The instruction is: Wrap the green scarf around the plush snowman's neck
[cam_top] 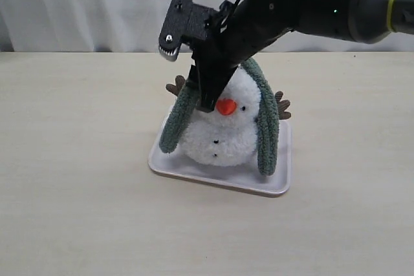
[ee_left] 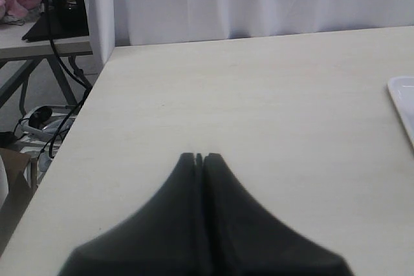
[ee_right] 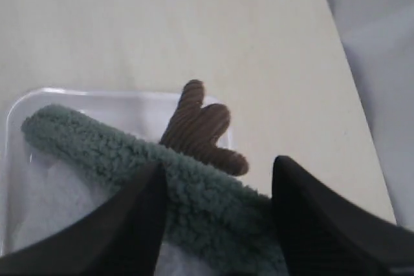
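Green scarf [cam_top: 268, 127], one, draped over one snowman [cam_top: 223, 137], ends hanging toward 6 o'clock, right gripper [ee_right: 218, 166] parted astride it, left gripper [ee_left: 199, 157] closed together.

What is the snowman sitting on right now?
The plush snowman stands on a white tray, whose rim and bare front show on the table. The tray's middle is hidden under its body.

Pale table [cam_top: 71, 211], white rounded tray [cam_top: 194, 171] sat near its middle — clear of every edge, white curtain [cam_top: 84, 4] hung behind.
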`<state>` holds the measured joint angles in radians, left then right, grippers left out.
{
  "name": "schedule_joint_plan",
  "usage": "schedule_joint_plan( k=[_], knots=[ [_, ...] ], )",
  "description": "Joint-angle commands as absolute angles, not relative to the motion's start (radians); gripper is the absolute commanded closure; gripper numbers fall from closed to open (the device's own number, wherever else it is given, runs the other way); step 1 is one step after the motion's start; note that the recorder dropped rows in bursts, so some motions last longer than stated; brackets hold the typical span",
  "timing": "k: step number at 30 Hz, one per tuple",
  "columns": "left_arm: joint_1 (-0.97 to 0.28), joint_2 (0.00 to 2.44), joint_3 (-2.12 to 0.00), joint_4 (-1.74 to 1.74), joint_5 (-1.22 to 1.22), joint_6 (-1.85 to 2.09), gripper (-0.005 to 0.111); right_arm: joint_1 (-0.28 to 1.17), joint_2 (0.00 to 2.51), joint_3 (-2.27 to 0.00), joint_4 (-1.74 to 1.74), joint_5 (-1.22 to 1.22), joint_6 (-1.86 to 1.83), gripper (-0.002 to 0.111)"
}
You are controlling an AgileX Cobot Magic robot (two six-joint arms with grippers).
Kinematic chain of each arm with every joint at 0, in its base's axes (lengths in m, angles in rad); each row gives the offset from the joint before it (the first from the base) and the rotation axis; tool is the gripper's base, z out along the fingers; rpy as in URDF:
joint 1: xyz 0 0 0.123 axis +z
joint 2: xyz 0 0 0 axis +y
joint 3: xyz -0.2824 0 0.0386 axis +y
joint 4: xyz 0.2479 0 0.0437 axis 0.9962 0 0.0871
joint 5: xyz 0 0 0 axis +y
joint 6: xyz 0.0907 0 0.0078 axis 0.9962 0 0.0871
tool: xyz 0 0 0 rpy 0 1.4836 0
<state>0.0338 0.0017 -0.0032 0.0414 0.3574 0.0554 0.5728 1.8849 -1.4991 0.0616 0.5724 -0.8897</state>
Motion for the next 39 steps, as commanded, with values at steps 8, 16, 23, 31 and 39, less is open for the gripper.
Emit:
schedule_joint_plan(
  k=[8, 16, 23, 31, 39],
  knots=[
    [0.035, 0.000, 0.000, 0.039, 0.346, 0.052, 0.107, 0.654, 1.892, -1.499, -0.113, 0.687, -1.016, 0.060],
    [0.035, 0.000, 0.000, 0.039, 0.346, 0.052, 0.107, 0.654, 1.947, -1.499, -0.113, 0.693, -0.955, 0.060],
    [0.035, 0.000, 0.000, 0.039, 0.346, 0.052, 0.107, 0.654, 1.965, -1.499, -0.082, 0.724, -0.928, 0.060],
    [0.035, 0.000, 0.000, 0.039, 0.346, 0.052, 0.107, 0.654, 1.906, -1.500, -0.082, 0.719, -0.904, 0.060],
    [0.035, 0.000, 0.000, 0.039, 0.346, 0.052, 0.107, 0.652, 1.812, -1.500, -0.128, 0.732, -0.797, 0.060]
  ],
)
